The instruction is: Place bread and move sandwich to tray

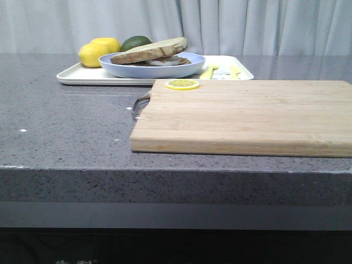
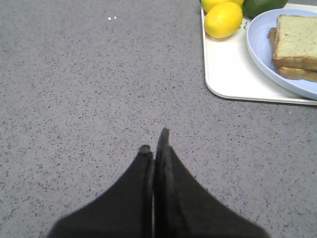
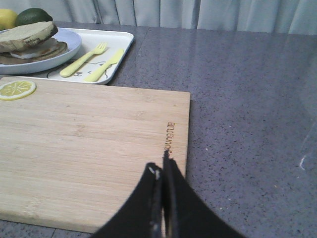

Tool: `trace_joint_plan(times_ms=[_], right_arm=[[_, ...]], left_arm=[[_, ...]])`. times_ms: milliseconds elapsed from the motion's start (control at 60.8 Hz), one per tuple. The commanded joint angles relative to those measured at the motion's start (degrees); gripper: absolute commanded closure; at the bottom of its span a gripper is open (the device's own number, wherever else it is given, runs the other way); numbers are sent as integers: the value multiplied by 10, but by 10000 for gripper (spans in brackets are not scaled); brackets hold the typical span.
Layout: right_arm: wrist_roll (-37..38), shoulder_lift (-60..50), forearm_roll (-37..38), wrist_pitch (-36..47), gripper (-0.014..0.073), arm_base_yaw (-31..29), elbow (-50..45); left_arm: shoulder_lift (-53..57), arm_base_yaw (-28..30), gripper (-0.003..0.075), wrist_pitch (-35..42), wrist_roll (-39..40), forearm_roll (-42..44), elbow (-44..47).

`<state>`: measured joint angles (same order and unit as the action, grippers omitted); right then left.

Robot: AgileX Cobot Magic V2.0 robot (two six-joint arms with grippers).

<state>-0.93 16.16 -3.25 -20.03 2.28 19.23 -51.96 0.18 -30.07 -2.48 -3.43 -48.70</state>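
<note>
The sandwich (image 1: pixel 165 59) sits on a pale-blue plate (image 1: pixel 151 70), which rests on the white tray (image 1: pixel 82 77) at the back left. A thick tan slice of bread (image 1: pixel 157 49) tops the stack, with egg white and a brown layer showing beneath it. In the left wrist view my left gripper (image 2: pixel 154 141) is shut with nothing in it, over bare grey counter, well apart from the tray (image 2: pixel 233 74) and the bread (image 2: pixel 297 42). My right gripper (image 3: pixel 161 166) is shut and empty over the cutting board's edge, far from the sandwich (image 3: pixel 29 42). Neither gripper shows in the front view.
A wooden cutting board (image 1: pixel 247 115) fills the middle and right, with a thin lemon slice (image 1: pixel 182 84) at its far corner. Two lemons (image 1: pixel 93 54) and an avocado (image 1: pixel 136 42) lie on the tray behind the plate. A yellow fork (image 3: pixel 84 62) and knife (image 3: pixel 105 64) lie on the tray.
</note>
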Motion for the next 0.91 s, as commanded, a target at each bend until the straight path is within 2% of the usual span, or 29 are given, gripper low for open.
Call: trace_joint_plan(times_ms=[0, 181, 395, 889], right_arm=[[-4, 4, -2, 52, 679, 1, 17], [-4, 4, -2, 52, 679, 1, 17], [-4, 4, -2, 52, 679, 1, 17], [-4, 4, -2, 52, 679, 1, 17]], left_arm=[[73, 1, 739, 82, 5, -7, 38], [216, 1, 739, 100, 5, -7, 121], [312, 1, 739, 100, 5, -6, 169], [327, 1, 739, 100, 5, -6, 169]])
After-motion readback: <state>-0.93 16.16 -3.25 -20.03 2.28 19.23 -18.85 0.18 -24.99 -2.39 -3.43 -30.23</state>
